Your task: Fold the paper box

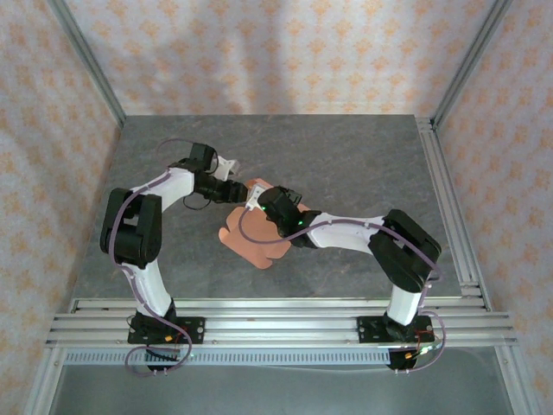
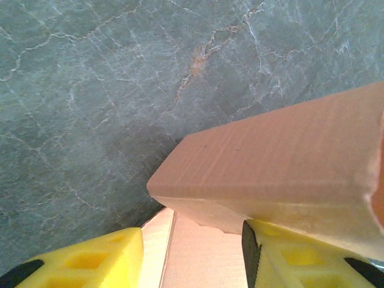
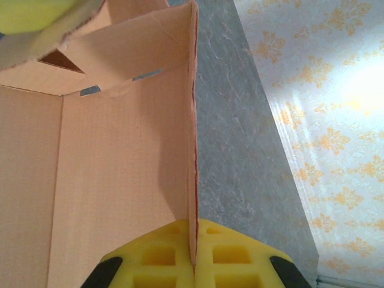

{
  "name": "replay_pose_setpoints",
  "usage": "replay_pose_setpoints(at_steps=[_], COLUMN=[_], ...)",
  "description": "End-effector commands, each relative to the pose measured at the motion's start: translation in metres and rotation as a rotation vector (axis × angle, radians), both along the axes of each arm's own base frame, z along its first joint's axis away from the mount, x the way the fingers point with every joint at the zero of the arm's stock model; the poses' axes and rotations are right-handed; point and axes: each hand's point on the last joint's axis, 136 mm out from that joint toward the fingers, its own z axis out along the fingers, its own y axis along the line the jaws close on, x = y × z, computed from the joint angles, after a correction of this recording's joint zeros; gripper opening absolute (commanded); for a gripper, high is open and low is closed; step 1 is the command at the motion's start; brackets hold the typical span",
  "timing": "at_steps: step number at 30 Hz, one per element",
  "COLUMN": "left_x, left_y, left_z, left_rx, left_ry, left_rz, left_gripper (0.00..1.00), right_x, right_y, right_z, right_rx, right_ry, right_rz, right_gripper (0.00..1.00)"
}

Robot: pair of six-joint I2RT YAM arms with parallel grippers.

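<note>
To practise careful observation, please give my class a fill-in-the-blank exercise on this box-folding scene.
1. The paper box rests on a grey, veined ____.
2. The right end effector is ____ on a thin upright panel of the paper box.
3. The pads of that end effector are ____ in colour.

Missing words: table; shut; yellow.

Grey stone-look table (image 1: 346, 164), floral-papered walls (image 1: 259, 52)

Folded paper box (image 2: 282, 162) lies across the parted tool (image 2: 192, 240)
</note>
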Motion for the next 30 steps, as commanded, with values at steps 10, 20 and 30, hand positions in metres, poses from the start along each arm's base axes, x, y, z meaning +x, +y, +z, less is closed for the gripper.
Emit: replay_pose_setpoints(at_steps=[10, 20, 30], left_x=[-0.006, -0.012, -0.005], left_y=[-0.011, -0.010, 0.003], left_z=[0.011, 0.005, 0.029], left_rx=[-0.060, -0.054, -0.141], left_ry=[-0.005, 0.017, -0.050], left_rz=[-0.113, -0.138, -0.094], left_gripper=[0.49, 0.50, 0.55], right_x=[0.006, 0.009, 0.009], right_y=[0.003, 0.008, 0.006], right_z=[-0.020, -0.015, -0.013], right_rx=[-0.192, -0.198, -0.160], right_ry=[-0.077, -0.106, -0.049], right_rz=[0.019, 0.021, 0.009], right_gripper=[0.00, 0.00, 0.00])
